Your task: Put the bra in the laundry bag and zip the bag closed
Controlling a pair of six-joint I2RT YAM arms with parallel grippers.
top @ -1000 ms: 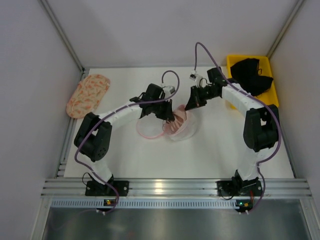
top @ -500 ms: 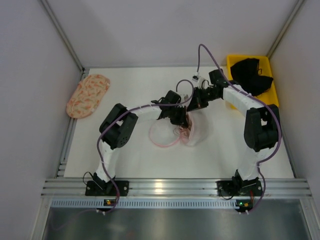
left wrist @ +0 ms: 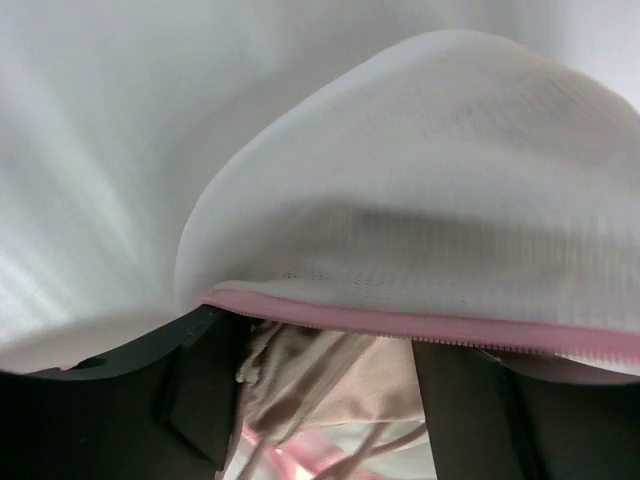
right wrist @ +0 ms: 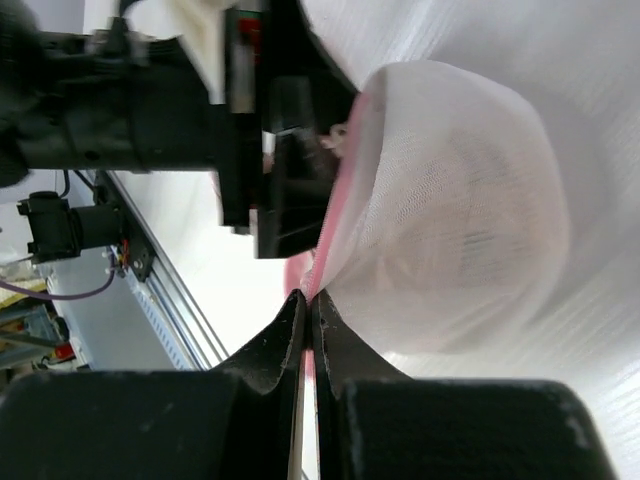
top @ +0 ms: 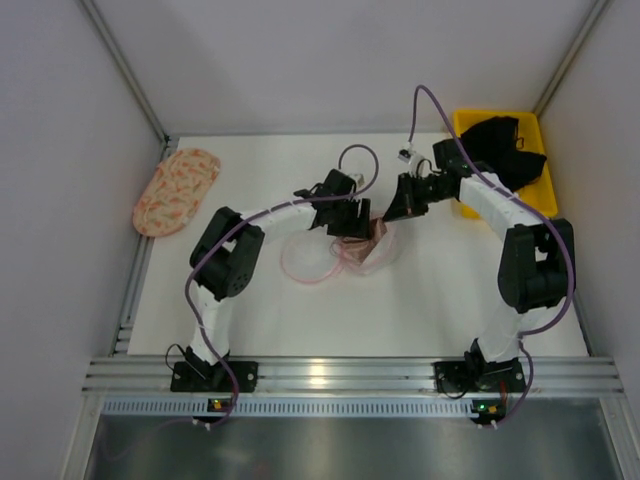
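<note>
The laundry bag [top: 372, 252], a white mesh pouch with a pink zip rim, lies mid-table with its mouth held up. My right gripper [right wrist: 310, 296] is shut on that pink rim [left wrist: 420, 325], seen from above at the bag's far side [top: 390, 214]. The pale pink bra [left wrist: 340, 385] sits bunched under the raised rim, its thin straps trailing toward the camera. My left gripper [left wrist: 330, 345] is at the bag's mouth [top: 357, 230], jaws spread wide either side of the bra, not pinching it. Most of the bra is hidden in the top view.
A peach patterned oval fabric piece [top: 176, 190] lies at the far left edge. A yellow bin [top: 535, 195] at the back right holds a black garment [top: 500, 140]. A pink ring of the bag's other half [top: 305, 262] lies flat left of the pouch.
My left gripper has opened and let go of the bra at the bag's mouth. The bag and right gripper shifted slightly; the right stays shut on the rim.
</note>
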